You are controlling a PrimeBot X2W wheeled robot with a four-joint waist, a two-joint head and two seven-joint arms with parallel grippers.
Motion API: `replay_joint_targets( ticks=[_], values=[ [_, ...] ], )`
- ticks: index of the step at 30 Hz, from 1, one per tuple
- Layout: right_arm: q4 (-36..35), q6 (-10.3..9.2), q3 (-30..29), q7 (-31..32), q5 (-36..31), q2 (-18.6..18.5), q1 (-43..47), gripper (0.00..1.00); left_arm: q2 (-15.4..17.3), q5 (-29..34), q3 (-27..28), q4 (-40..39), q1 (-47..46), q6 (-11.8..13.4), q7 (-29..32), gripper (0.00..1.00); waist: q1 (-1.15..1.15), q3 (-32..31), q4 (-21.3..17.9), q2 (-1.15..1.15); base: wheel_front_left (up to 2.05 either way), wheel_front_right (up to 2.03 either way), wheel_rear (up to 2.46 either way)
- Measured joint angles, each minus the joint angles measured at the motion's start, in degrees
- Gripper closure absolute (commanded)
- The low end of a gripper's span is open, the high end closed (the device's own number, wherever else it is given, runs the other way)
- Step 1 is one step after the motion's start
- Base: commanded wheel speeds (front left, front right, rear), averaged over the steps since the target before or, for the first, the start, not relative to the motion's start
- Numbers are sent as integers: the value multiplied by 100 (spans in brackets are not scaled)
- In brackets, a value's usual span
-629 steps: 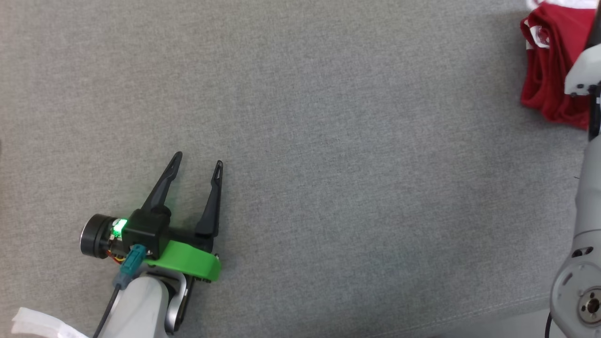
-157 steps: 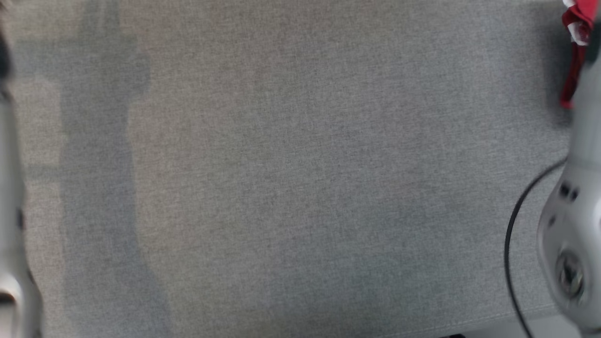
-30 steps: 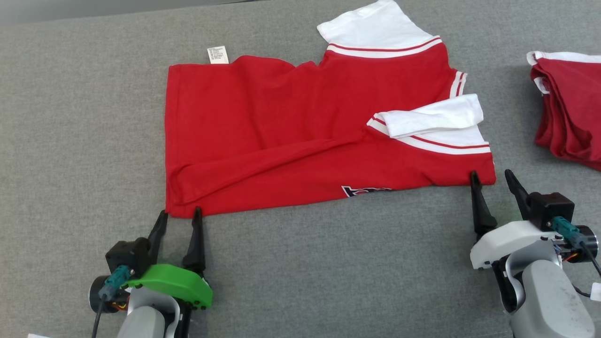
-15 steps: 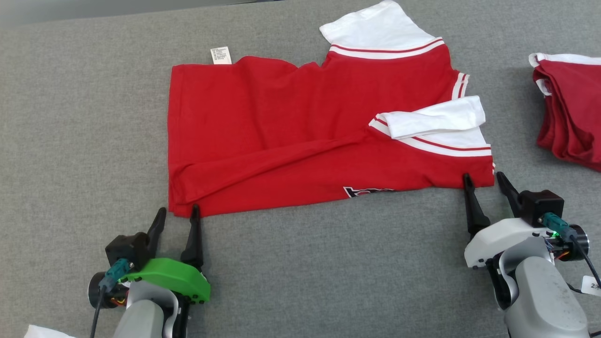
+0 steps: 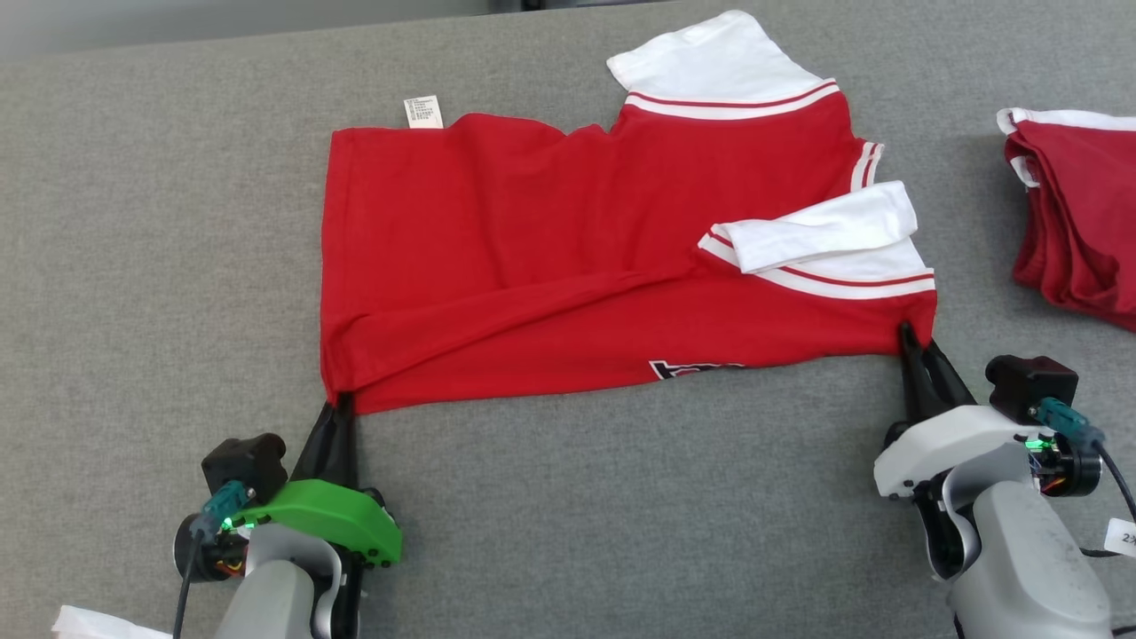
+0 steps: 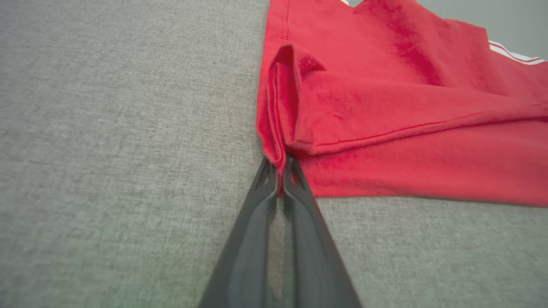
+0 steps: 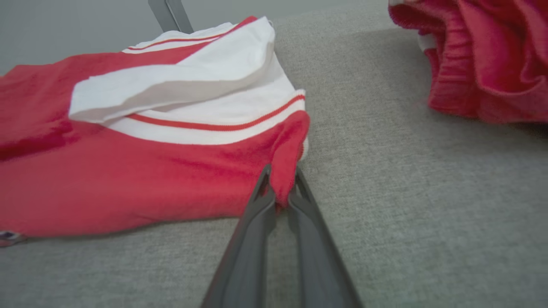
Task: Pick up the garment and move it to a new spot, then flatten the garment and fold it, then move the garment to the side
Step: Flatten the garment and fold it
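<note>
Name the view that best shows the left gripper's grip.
Left wrist view: the left gripper is shut on a bunched corner of the red shirt, close up. The head view shows it small; the right wrist view shows the shirt's other corner.

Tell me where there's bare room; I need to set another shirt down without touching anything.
Widest bare patch: the grey surface left of the red garment. Also free: the strip along its near hem, between the jaws clamped on its corners. Crowded: the right, where a narrow gap separates the garment from the folded red pile.
</note>
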Motion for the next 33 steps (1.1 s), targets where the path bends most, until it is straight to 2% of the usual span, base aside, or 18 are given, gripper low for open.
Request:
replay_joint_targets(
  ticks=[7, 13, 18, 26, 32, 33],
  values=[
    [-321, 0, 155, 1, 557, 1, 94, 100, -7, -328, -21, -654, 99, 0, 23, 100, 0, -249, 9, 0, 0, 0, 0],
    [-625, 0, 247, 5, 1070, 1, -513, 100, 88, -240, 209, -1291, -293, 0, 23, 100, 0, -534, -15, 0, 0, 0, 0],
    [-483, 0, 386, 5, 1340, 2, -636, 100, 77, -147, 478, -1300, -180, 0, 23, 100, 0, -879, -51, 0, 0, 0, 0],
    [-41, 0, 467, 7, 1180, 10, 627, 100, -23, -59, 537, -704, 1173, 0, 24, 100, 0, -1299, -87, 0, 0, 0, 0],
    [12, 0, 460, 7, 975, 11, 1478, 100, -34, -298, 408, -527, 1897, 23, 23, 100, 0, -1408, -72, 0, 0, 0, 0],
    [9, 0, 458, 7, 917, 13, 1563, 100, -33, -298, 368, -525, 1939, 36, 23, 93, 0, -1409, -64, 0, 0, 0, 0]
  ],
)
